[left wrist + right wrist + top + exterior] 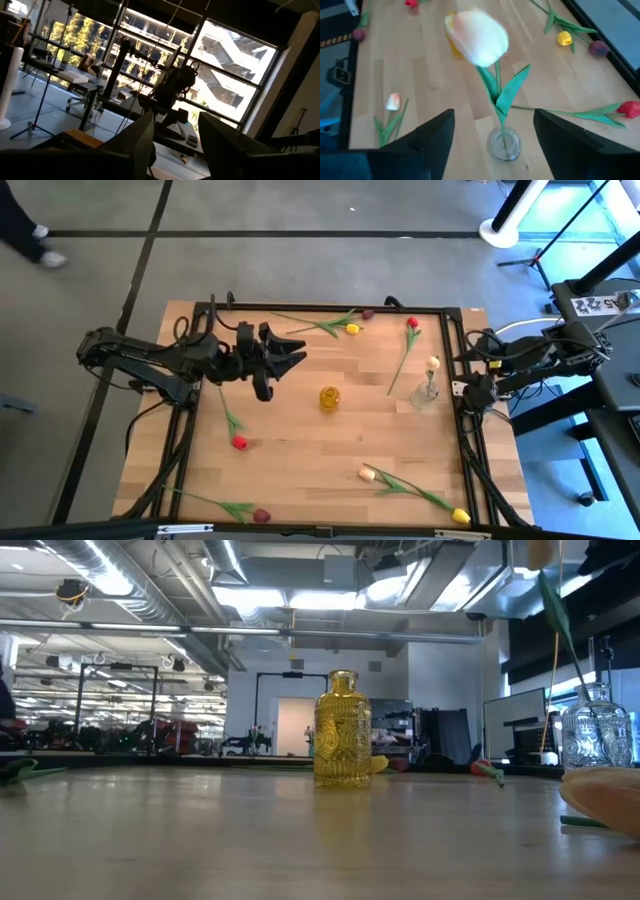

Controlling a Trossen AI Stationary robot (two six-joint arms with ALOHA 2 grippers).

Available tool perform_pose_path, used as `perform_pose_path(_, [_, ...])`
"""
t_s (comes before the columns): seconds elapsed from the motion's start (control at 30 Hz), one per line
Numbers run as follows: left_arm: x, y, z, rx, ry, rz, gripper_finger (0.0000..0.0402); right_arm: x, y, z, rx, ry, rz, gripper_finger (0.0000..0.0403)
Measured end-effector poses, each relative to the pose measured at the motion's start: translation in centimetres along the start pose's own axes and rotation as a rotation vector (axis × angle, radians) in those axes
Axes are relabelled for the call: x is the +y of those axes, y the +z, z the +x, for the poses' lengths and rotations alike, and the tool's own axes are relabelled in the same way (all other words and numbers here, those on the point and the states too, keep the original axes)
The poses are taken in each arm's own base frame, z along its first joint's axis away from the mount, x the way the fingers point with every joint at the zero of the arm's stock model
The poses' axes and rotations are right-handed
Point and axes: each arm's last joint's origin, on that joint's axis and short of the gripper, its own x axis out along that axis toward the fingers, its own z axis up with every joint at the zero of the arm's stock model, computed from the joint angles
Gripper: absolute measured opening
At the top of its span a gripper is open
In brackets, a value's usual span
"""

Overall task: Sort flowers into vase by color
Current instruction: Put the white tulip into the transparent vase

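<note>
Cream tulip (pixel 479 38) stands upright in the clear vase (pixel 503 144), stem down its neck; right gripper (pixel 492 137) is spread wide beside that vase, grasping nothing; left gripper (pixel 290 348) hovers released, well away from the vase; other tulips lie scattered on the counter (pixel 300 450).

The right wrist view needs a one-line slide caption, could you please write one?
Open right gripper above a clear vase holding one cream tulip; other tulips lie on the table.
</note>
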Motion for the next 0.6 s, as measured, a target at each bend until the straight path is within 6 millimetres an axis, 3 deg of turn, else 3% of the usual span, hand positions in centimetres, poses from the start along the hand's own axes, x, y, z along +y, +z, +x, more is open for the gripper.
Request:
perform_pose_path(0.33, [0.2,2.1,-2.4,0.014,-0.015,0.001,0.0153,0.0,1.1,-2.2,-0.009,0.028,-0.003,0.0289])
perform_pose_path(0.6, [-0.8,0.9,-2.2,0.074,-0.069,0.009,0.0153,2.3,3.7,-1.3,-0.071,0.252,-0.036,0.0268])
